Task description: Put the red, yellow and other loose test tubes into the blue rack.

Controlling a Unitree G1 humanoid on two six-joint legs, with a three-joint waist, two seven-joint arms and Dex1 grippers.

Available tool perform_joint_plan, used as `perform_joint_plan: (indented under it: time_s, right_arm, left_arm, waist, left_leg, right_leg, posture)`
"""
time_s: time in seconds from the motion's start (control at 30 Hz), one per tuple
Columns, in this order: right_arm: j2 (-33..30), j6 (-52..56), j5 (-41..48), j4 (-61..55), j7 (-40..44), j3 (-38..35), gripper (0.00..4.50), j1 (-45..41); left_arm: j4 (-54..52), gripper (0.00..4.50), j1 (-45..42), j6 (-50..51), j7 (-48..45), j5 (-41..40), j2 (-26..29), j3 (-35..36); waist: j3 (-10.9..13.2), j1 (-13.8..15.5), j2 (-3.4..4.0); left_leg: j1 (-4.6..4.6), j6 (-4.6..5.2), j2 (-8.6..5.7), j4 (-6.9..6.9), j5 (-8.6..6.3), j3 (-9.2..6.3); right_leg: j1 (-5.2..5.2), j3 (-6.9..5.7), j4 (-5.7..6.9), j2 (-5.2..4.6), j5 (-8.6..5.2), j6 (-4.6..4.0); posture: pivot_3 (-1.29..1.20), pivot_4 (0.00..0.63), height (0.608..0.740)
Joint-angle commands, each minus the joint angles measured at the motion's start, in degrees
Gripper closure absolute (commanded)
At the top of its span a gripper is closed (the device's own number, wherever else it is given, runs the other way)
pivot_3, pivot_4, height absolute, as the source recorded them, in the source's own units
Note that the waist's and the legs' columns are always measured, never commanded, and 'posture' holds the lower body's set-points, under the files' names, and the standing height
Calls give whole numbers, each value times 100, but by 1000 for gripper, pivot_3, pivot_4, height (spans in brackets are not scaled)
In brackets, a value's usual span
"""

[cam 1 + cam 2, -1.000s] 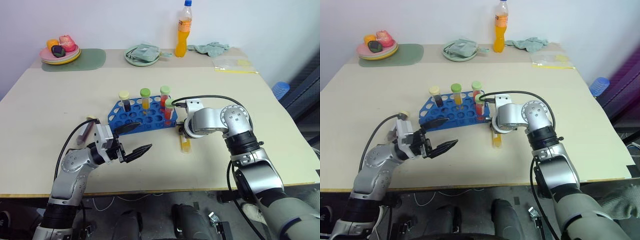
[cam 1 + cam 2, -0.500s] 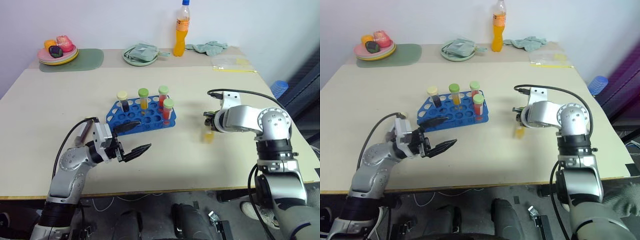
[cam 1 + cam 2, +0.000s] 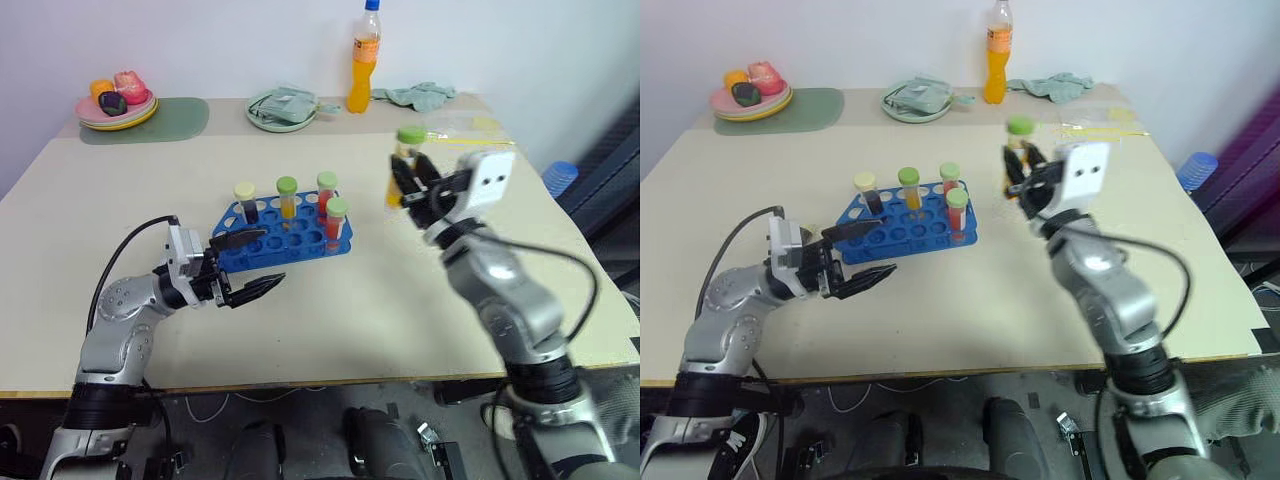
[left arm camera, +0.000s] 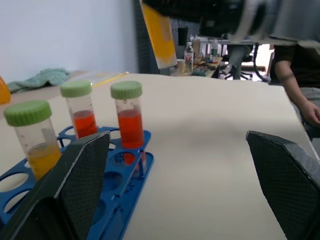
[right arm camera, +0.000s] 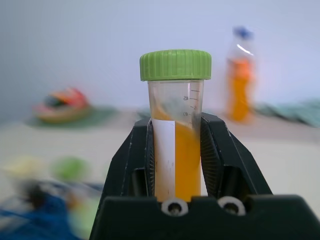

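Yellow tube upright between right claw fingers.

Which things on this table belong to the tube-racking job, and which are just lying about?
Job: yellow tube clamped upright in the right gripper; blue rack holding four capped tubes; open left gripper beside the rack.

Lying about: orange-drink bottle, fruit plate, green plate, cloth.
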Motion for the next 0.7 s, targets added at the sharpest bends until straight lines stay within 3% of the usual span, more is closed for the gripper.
perform_joint_plan:
  time_s: [0.03,0.23,0.4,0.7]
  right_arm:
    - [429,-804,-595,10,359,22,3719,-394]
    - [1338,-2159,-1586,1261,1059,468,3719,-782]
    - [2030,-2882,-1716,2323,1587,578,3719,-883]
    - [2599,-3751,-2216,3613,2027,654,3719,-716]
  left_arm:
    - [149,0,-145,1,-201,-128,158,227]
    - [202,0,-119,75,-344,-171,400,424]
    - [-89,0,138,236,-300,-254,627,626]
    - [-385,0,593,325,-210,-263,798,954]
  waist:
    - [0,9,-2]
    - [-1,3,-3]
    - [1,-6,-1]
    - [0,-4,-2]
  left_leg:
    - [0,0,0,3,0,1]
    - [3,-1,-1,5,1,0]
    - [3,-3,-2,5,1,5]
    - [6,-16,-1,4,8,4]
  right_leg:
    - [3,-1,-1,-2,0,0]
    - [4,-4,3,-3,0,-2]
    - [5,-5,6,-7,1,-2]
    - [5,-8,17,-12,0,-3]
  posture:
    - [0,150,740]
    - [0,150,740]
    - [0,150,740]
    - [0,150,740]
